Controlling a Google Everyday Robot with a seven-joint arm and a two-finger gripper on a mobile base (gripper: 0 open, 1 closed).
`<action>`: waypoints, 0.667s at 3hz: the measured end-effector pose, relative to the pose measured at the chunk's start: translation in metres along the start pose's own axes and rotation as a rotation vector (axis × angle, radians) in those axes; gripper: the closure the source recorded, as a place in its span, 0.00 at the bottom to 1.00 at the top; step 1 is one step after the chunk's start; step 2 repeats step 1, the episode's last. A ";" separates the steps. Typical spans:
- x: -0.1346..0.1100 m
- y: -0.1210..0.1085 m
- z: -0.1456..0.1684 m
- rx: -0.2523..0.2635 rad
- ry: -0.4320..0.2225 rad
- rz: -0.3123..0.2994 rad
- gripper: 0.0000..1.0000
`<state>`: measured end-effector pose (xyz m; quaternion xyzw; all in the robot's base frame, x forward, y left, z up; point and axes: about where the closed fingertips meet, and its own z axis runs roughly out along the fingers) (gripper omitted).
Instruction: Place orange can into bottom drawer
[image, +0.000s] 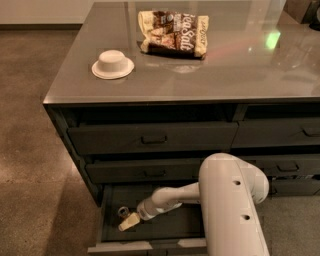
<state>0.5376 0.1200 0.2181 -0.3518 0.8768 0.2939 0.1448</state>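
The bottom drawer (150, 246) of the left stack stands pulled open. My arm reaches down into it from the right. My gripper (126, 220) is low inside the drawer near its left end. A small can with a silver top (123, 212), the orange can, stands upright on the drawer floor, right against the gripper's tip. Its body is mostly in shadow, and the gripper no longer holds it.
On the grey counter top (210, 75) sit a white bowl (113, 64), upside down at the left, and a brown-and-cream snack bag (173, 33) at the back. The two upper left drawers (150, 137) are closed. My arm's white housing (232, 205) covers part of the lower right-stack drawers.
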 end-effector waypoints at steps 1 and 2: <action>0.000 0.000 0.000 0.000 0.000 0.000 0.00; 0.000 0.000 0.000 0.000 0.000 0.000 0.00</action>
